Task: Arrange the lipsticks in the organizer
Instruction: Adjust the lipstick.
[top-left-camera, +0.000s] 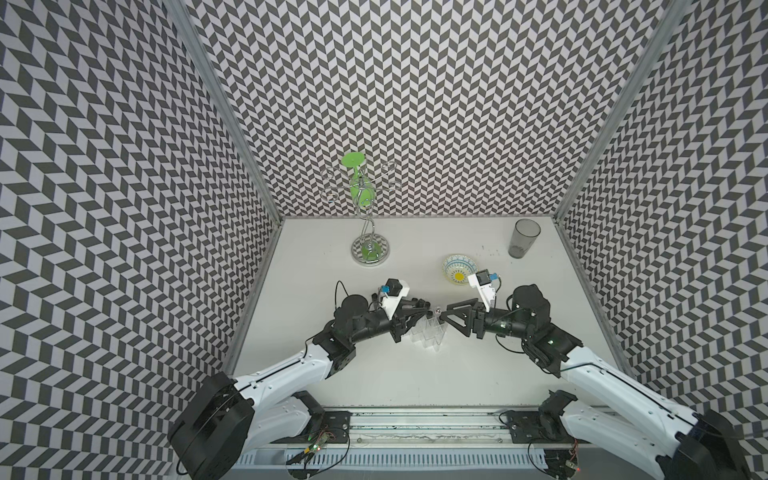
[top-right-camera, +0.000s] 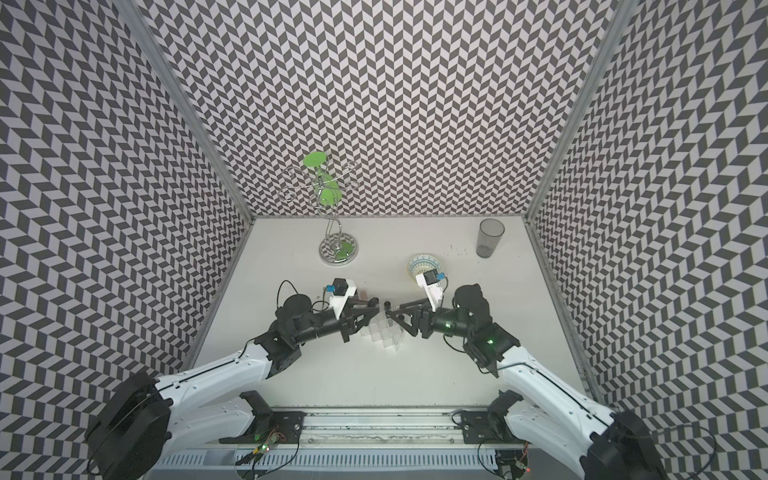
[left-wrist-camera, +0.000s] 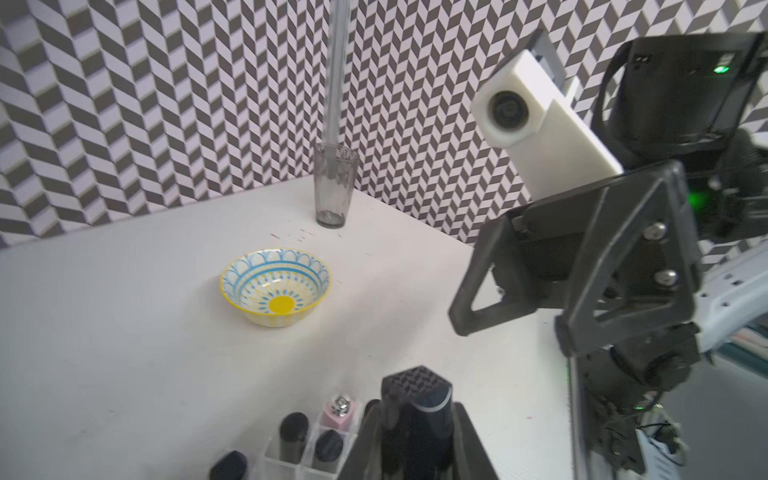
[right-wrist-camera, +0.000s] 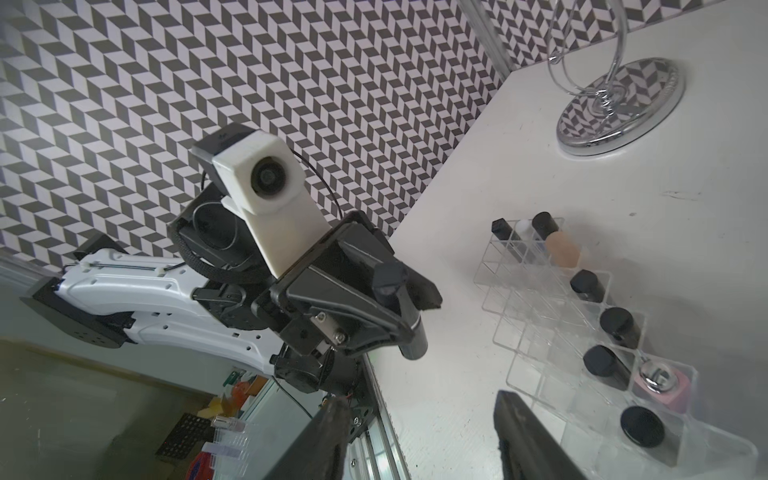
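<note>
The clear stepped organizer sits mid-table between both arms. In the right wrist view the organizer holds several lipsticks upright: black ones, a beige one and a pink one with a silver cap. My left gripper is shut on a black lipstick with a thin silver band, held above the organizer's edge. Facing it, my right gripper is open and empty, its fingers well above the table.
A patterned bowl with a yellow centre stands just behind the right wrist. A tall grey tumbler is at the back right. A chrome wire stand with green pieces stands at the back left. Patterned walls close in three sides.
</note>
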